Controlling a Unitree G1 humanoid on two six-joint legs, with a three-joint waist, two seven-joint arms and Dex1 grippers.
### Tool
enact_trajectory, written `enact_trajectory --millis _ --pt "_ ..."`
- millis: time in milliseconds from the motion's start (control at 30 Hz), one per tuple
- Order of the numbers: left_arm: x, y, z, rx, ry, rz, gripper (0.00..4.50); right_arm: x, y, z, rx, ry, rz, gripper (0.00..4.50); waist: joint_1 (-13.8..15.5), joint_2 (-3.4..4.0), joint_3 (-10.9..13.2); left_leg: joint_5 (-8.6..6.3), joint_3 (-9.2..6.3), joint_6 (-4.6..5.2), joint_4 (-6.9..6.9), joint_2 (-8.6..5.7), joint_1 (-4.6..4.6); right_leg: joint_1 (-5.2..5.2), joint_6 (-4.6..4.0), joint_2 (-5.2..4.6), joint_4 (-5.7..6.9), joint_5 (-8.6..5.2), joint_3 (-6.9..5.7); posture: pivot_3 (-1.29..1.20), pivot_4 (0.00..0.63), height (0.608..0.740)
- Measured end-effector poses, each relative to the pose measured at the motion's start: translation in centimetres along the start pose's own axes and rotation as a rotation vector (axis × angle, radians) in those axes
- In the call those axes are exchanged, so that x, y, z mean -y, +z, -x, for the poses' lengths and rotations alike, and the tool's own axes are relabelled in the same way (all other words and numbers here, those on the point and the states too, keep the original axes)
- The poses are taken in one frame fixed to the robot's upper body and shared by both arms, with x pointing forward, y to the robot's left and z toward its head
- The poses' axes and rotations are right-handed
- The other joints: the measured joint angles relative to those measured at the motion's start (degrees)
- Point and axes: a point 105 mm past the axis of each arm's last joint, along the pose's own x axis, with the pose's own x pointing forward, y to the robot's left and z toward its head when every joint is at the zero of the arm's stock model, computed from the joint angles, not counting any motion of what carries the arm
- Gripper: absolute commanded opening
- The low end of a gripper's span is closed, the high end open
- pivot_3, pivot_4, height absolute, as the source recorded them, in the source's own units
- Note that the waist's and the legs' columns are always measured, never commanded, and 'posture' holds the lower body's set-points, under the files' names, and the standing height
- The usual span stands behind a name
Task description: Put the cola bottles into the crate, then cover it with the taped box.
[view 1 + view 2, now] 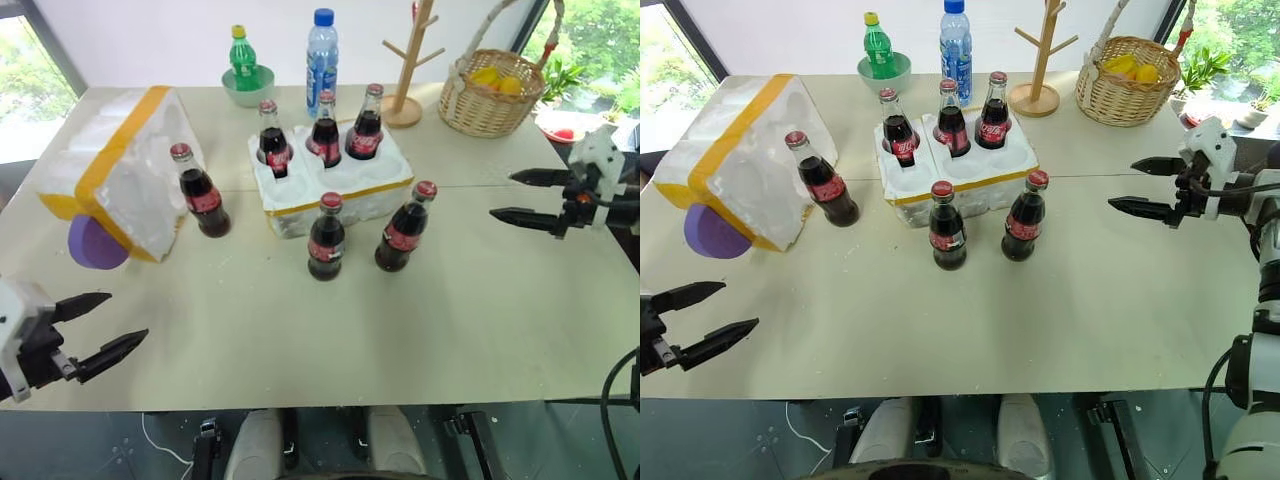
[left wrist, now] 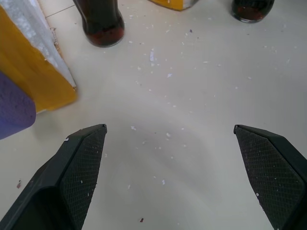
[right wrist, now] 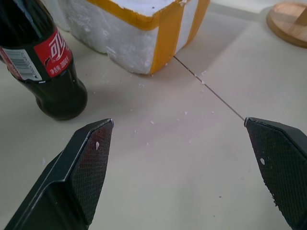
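Note:
The low white crate (image 1: 350, 192) with a thin yellow band sits mid-table. Three cola bottles (image 1: 324, 130) stand in its holes along the far row. Three more stand loose on the table: one (image 1: 203, 192) beside the taped box, two (image 1: 326, 238) (image 1: 405, 228) just in front of the crate. The taped box (image 1: 120, 170) lies tipped at the left. My left gripper (image 1: 128, 317) hovers open near the front left edge. My right gripper (image 1: 502, 195) is open at the right, level with the crate; the nearest loose bottle (image 3: 43, 62) and a crate corner (image 3: 139, 33) lie ahead of it.
A purple disc (image 1: 95, 243) sits against the taped box's lower corner. Along the far edge stand a green soda bottle in a green bowl (image 1: 243, 62), a blue-capped water bottle (image 1: 321, 48), a wooden mug tree (image 1: 408, 70) and a wicker basket (image 1: 492, 92).

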Motion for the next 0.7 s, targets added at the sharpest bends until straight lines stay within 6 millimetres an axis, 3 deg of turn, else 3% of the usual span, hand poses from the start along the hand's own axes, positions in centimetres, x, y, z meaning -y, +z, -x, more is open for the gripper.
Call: enact_trajectory --millis 700 --pt "0.66 -0.58 -0.65 -0.017 -0.034 0.038 4.46 0.01 -0.16 -0.33 0.013 -0.006 0.017 4.5 -1.14 0.18 0.0 0.01 0.0 -0.02 -0.04 -0.01 0.0 0.0 -0.01 -0.01 0.0 0.0 -0.01 0.0 0.15 0.74"
